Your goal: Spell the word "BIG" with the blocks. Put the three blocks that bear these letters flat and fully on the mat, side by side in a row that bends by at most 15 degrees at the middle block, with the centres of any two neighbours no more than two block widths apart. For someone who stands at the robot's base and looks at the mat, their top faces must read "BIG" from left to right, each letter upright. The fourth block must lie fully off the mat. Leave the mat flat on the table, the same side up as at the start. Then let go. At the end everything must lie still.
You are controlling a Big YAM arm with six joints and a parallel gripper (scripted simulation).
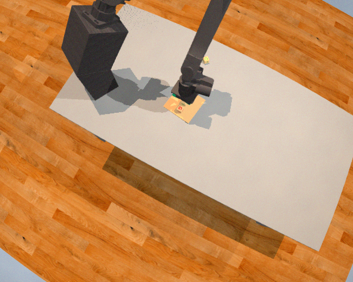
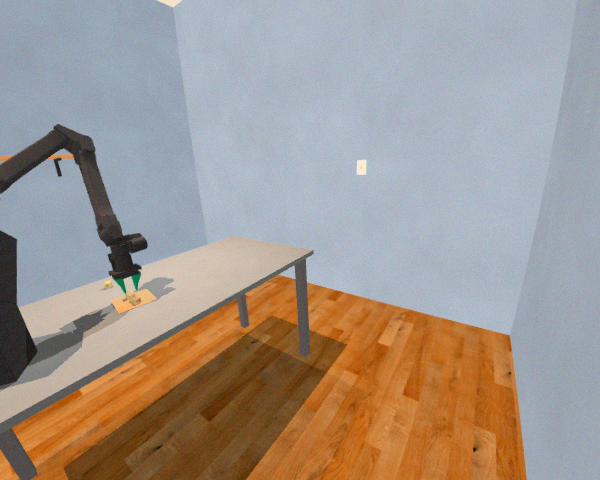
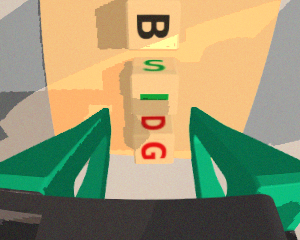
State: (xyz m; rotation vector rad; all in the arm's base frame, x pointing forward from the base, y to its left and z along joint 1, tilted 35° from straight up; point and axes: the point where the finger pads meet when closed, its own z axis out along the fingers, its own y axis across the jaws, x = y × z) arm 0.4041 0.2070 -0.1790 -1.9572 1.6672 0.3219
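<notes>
Jaws open, clear of G block [image 3: 153,150]; B block [image 3: 150,23] only in wrist.

Your grey table [image 1: 262,157]: one orange mat [image 1: 192,111] near centre, one loose yellowish block [image 1: 206,59] at its one o'clock, the robot's black base [image 1: 91,51] at ten o'clock.

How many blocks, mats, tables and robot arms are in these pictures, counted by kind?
Letter blocks: 4 (B block, middle block, G block, fourth block off the mat)
Mat: 1
Table: 1
Robot arm: 1
Total: 7
</notes>
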